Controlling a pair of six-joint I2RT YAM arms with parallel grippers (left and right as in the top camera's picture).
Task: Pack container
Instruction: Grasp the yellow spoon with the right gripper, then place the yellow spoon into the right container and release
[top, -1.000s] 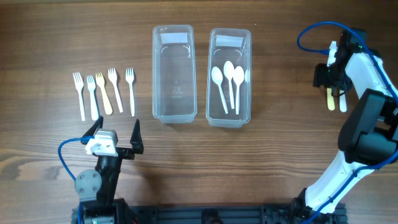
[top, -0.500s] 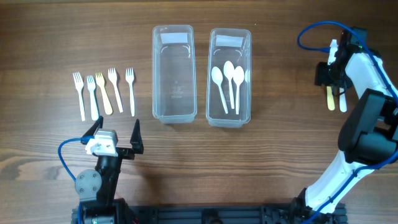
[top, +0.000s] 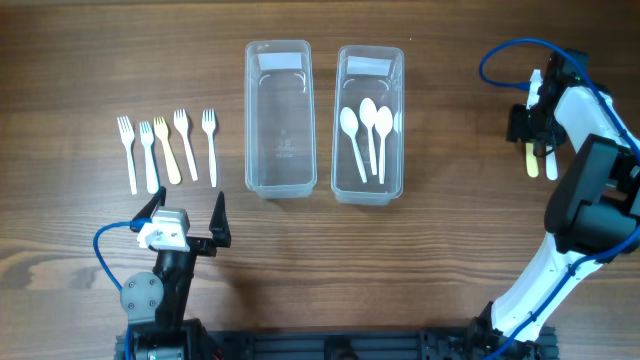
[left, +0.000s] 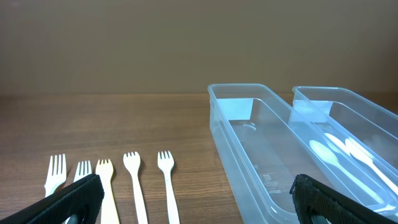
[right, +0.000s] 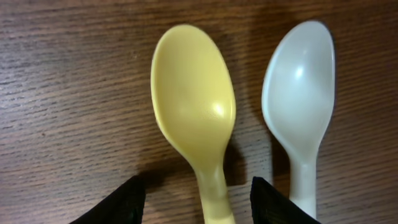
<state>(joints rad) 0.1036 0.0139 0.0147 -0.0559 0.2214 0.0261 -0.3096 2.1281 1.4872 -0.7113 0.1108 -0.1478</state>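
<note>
Almost nothing has shifted over the last second: my right end effector (right: 196, 204) stays low over the two loose spoons, with only a slight settling of the arm, so I judge the pick has not yet been made and the packing has paused at the grasp. Its fingers stand open on either side of the yellow spoon (right: 194, 106)'s neck, holding nothing. The white spoon (right: 300, 87) lies just beside it. Both rest on the bench (top: 450, 250), well apart from the spoon container (top: 337, 150), on the side away from the empty container (top: 250, 120). My left end effector (left: 199, 211) hangs wide open and empty, near the empty container's front. By count there are two containers and three spoons in the spoon container, with a possible fourth against its far wall that I cannot make out. Two spoons are still out. Five forks (top: 168, 150), four white and one yellow, lie to the left of the empty container.
</note>
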